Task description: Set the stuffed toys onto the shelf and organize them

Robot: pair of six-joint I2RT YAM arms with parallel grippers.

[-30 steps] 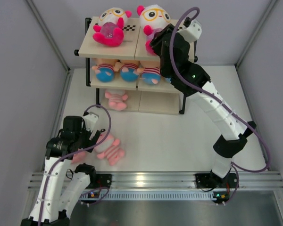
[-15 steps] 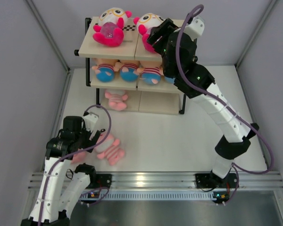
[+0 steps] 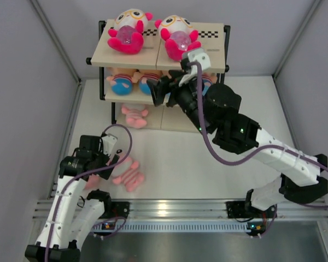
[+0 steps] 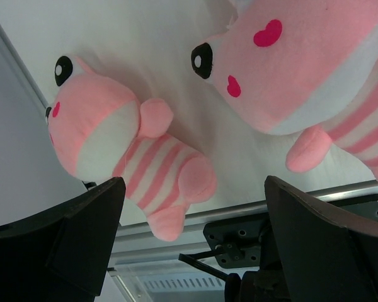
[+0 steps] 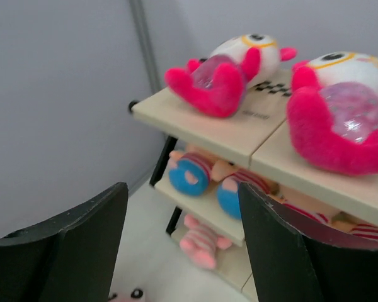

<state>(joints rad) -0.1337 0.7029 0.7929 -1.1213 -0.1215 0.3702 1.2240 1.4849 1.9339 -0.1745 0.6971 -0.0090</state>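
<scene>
**While two toys wait on the tabletop, both tools stand open and empty**

Because the pink striped toys (image 4: 123, 160) are soft, light plush that gives under pressure, a squeeze across the striped belly looks the surest hold; an arm or ear would likely slip free. Two of them lie just beside each other at the near left of the tabletop (image 3: 208, 158), under the left tool (image 4: 194, 185), whose jaws are spread wide with nothing between. The right tool (image 5: 183, 192), jaws apart and holding nothing, hangs in front of the shelf (image 5: 239, 132).

Only the overhead view takes in the whole shelf: two white-and-magenta toys (image 3: 127, 33) on top, peach toys (image 3: 120, 82) on the middle board, one pink toy (image 3: 134, 116) at the bottom. It half hides one near toy under the left arm, though. The left wrist view shows both toys, belly up.
</scene>
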